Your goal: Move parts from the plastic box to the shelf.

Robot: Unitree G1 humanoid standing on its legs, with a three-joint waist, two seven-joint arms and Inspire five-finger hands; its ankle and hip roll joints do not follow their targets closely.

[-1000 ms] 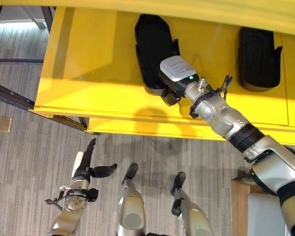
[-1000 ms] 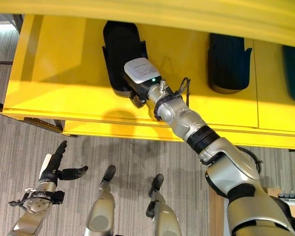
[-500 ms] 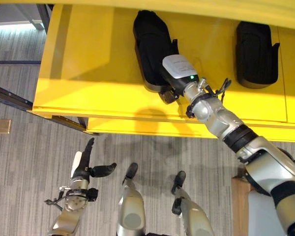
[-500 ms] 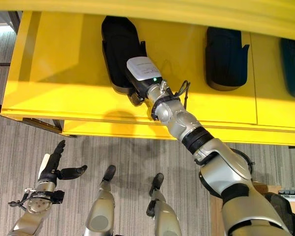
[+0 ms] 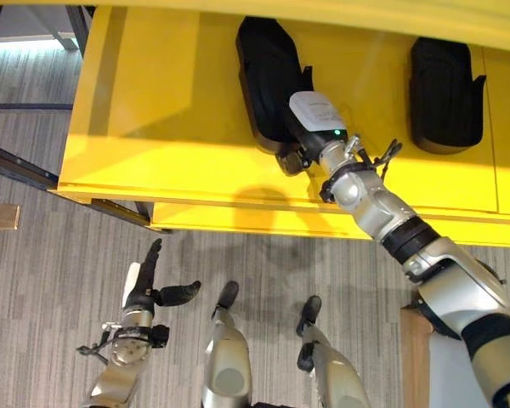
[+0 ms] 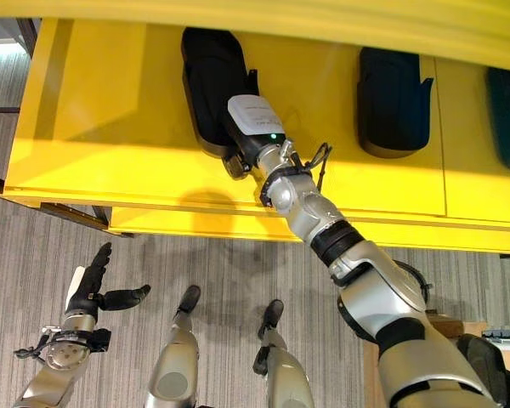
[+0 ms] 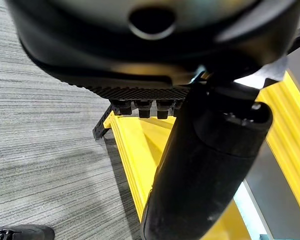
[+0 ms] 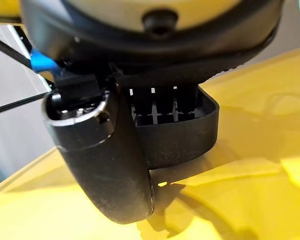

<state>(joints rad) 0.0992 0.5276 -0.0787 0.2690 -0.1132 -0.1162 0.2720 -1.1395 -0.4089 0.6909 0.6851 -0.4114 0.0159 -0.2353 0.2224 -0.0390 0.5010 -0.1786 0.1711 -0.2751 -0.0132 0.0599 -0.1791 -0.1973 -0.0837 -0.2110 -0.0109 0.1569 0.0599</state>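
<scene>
A long black part (image 5: 268,76) lies on the yellow shelf (image 5: 153,127), near its front edge. My right hand (image 5: 314,119) reaches up onto the shelf and holds the near end of this part. In the right wrist view the thumb (image 8: 105,160) lies outside the part's wall (image 8: 185,142) and the fingers sit inside it, pinching the wall. My left hand (image 5: 144,289) hangs low over the carpet at the lower left, with straight fingers and the thumb (image 7: 205,170) spread, holding nothing.
A second black part (image 5: 446,85) lies further right on the shelf, and a dark teal one (image 6: 508,110) beyond it. A dark metal frame (image 5: 17,166) runs under the shelf's left end. A wooden box edge (image 5: 412,348) stands at the lower right.
My right hand has pushed the black part slightly deeper onto the shelf and a little to the right. The left hand has stayed still.
</scene>
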